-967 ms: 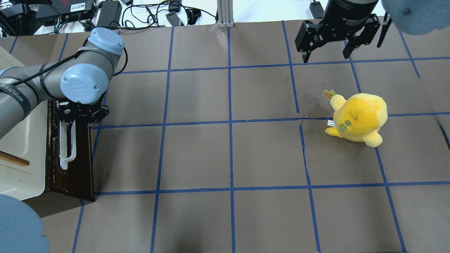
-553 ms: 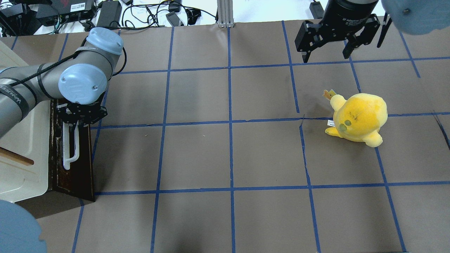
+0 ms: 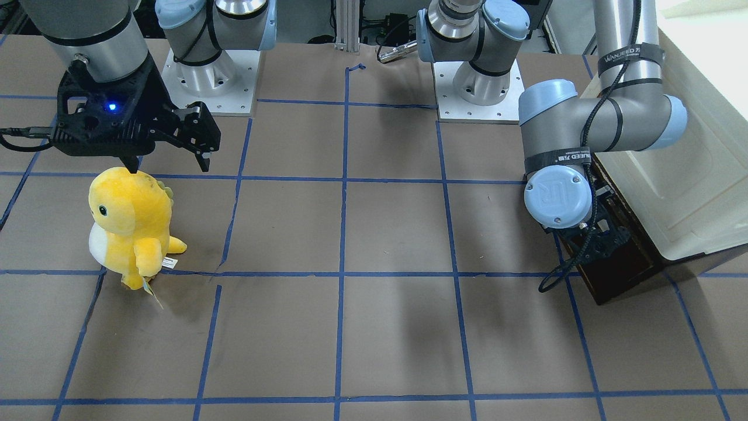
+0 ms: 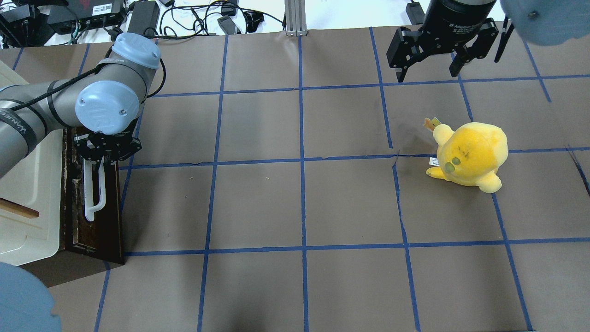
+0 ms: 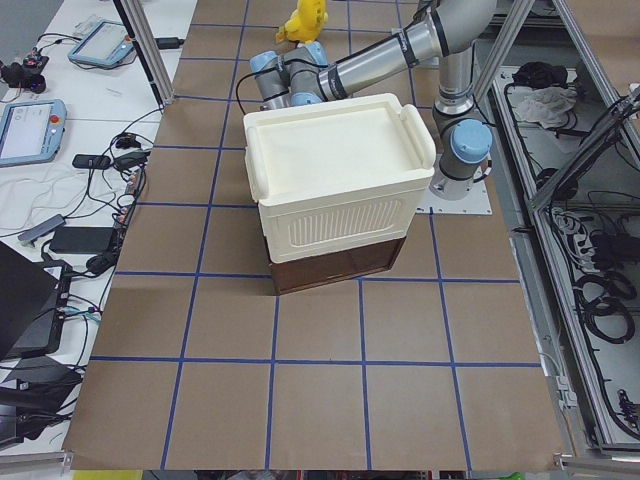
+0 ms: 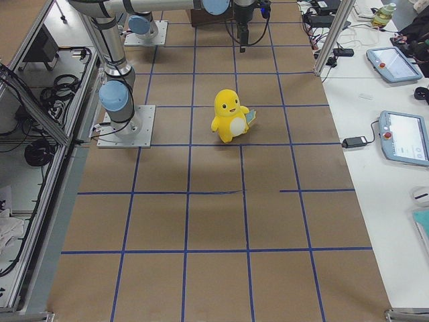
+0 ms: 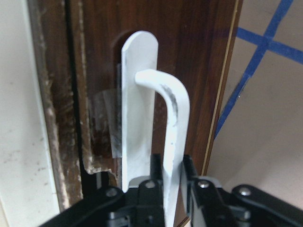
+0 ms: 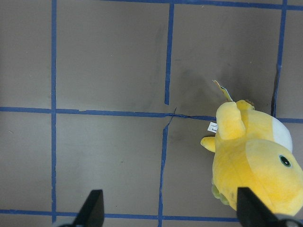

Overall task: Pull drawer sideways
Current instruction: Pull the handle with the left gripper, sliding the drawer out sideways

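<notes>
The drawer (image 4: 94,235) has a dark brown front with a white bar handle (image 4: 96,196). It sits against the cream-white cabinet (image 4: 27,184) at the table's left edge. My left gripper (image 4: 105,154) is shut on the far end of the handle. In the left wrist view the white bar (image 7: 173,118) runs between the closed fingers (image 7: 190,176). The drawer also shows in the front-facing view (image 3: 622,275) under my left gripper (image 3: 596,240). My right gripper (image 4: 427,76) is open and empty, far off at the back right.
A yellow plush toy (image 4: 470,154) stands on the right half of the table, below my right gripper (image 3: 166,164); it also shows in the right wrist view (image 8: 251,161). Cables and power bricks (image 4: 143,18) lie beyond the far edge.
The handle and the drawer front have shifted slightly to the right with my left gripper on the bar; the cabinet rocked a little. The right arm and the plush have not moved.
</notes>
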Controlling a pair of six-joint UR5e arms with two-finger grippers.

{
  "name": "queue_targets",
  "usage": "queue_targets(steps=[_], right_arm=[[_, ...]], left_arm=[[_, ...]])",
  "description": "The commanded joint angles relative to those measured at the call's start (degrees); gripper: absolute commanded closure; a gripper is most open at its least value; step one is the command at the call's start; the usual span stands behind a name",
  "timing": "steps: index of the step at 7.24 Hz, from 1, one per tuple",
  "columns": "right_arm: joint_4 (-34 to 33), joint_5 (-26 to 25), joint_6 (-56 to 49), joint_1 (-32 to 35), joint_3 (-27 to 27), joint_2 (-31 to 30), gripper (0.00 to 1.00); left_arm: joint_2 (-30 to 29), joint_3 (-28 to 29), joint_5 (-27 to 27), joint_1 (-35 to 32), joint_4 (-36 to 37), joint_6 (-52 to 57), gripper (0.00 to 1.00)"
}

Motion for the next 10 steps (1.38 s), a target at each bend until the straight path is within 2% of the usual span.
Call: queue_targets(steps=[1, 10], right_arm=[[0.00, 0.00, 0.00, 0.00, 0.00, 0.00, 0.00], [0.00, -0.09, 0.00, 0.00, 0.00, 0.00, 0.00]], left_arm=[[0.03, 0.20, 0.14, 0.01, -0.05, -0.02, 0.87], [-0.93, 1.17, -0.21, -2.18, -2.68, -4.75, 0.87]])
